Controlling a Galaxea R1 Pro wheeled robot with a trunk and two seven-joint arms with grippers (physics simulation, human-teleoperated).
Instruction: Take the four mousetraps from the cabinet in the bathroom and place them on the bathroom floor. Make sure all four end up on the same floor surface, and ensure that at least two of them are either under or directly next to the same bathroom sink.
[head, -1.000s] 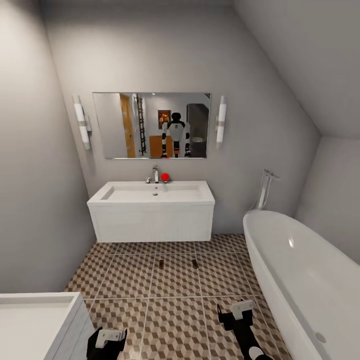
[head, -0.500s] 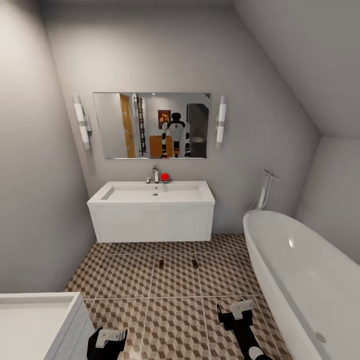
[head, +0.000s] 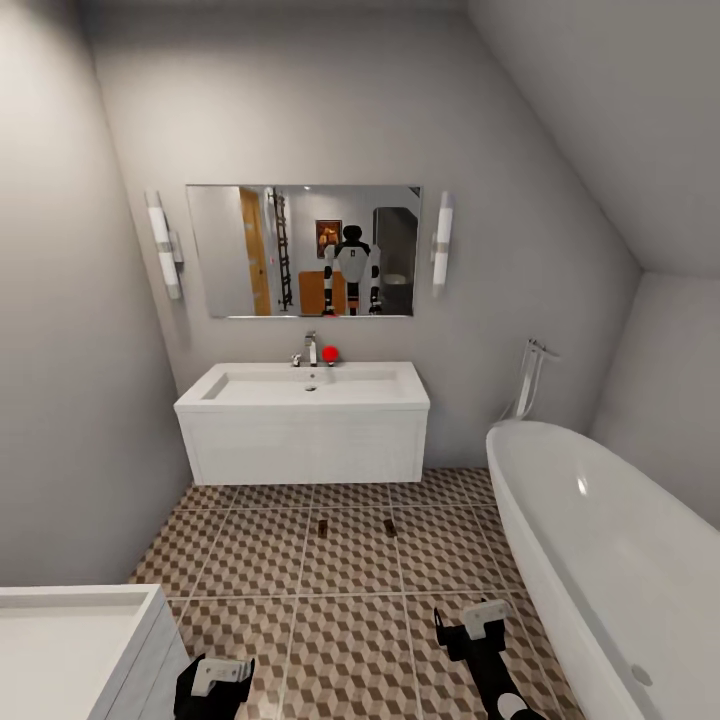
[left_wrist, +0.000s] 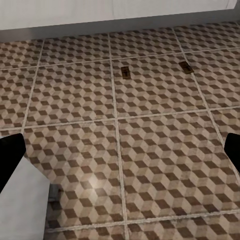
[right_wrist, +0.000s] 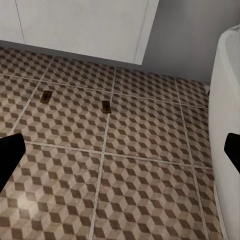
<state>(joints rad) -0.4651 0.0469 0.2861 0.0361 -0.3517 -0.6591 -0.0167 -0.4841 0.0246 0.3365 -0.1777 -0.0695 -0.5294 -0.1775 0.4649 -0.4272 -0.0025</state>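
On the bathroom floor (head: 350, 620), just in front of the bathroom sink (head: 305, 388) and its white vanity: two mousetraps, one (head: 323, 526) off the vanity's middle, the other (head: 390, 526) toward its right front corner. They lie apart, neither touching the vanity. Left gripper (head: 222, 678) low over the tiles beside a second white basin (head: 70, 640), fingers spread, holding nothing. Right gripper (head: 470, 620) near the bathtub (head: 600, 540), fingers likewise parted and empty. Mirror (head: 303, 250) above the tap
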